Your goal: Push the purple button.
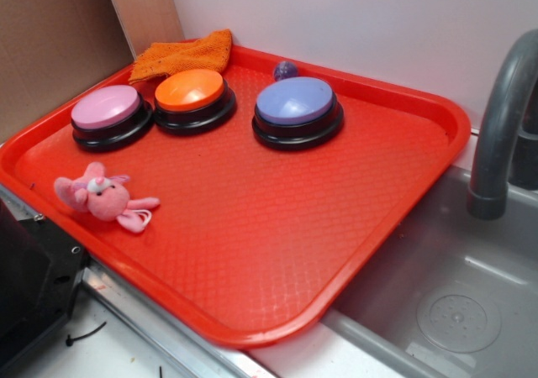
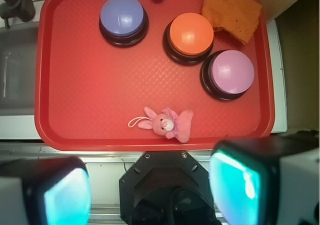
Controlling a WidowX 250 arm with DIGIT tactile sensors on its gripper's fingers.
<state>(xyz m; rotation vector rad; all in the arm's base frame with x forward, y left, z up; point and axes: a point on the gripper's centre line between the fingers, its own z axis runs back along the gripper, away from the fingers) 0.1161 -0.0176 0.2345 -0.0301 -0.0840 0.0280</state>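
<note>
Exterior view shows a big red tray (image 1: pixel 277 252) filling most of the frame. Three round buttons sit in a row near the top of it. The purple button (image 1: pixel 296 102) is the one on the right, a little above the middle of the frame. It has a bluish top and a black base. To its left is the orange button (image 1: pixel 192 90), and further left is the pink button (image 1: pixel 107 107). The orange and pink ones sit close together, and the purple one is a bit apart from them. A small dark purple ball (image 1: pixel 286 70) lies just behind the purple button, by the tray's far rim. An orange cloth (image 1: pixel 187 54) is bunched up in the top left corner of the tray. A pink toy bunny (image 1: pixel 101 196) lies on the left side of the tray, well apart from the buttons. A gray sink (image 1: pixel 445 302) with a gray tap (image 1: pixel 500 126) is on the right.

From the wrist view, the purple button (image 2: pixel 122 16) is in the upper left of the frame. The gripper (image 2: pixel 150 187) is at the bottom of the frame, over the desk (image 2: pixel 105 167) edge, well apart from the button. Its two fingers (image 2: pixel 235 182) stand wide apart with nothing between them.
</note>
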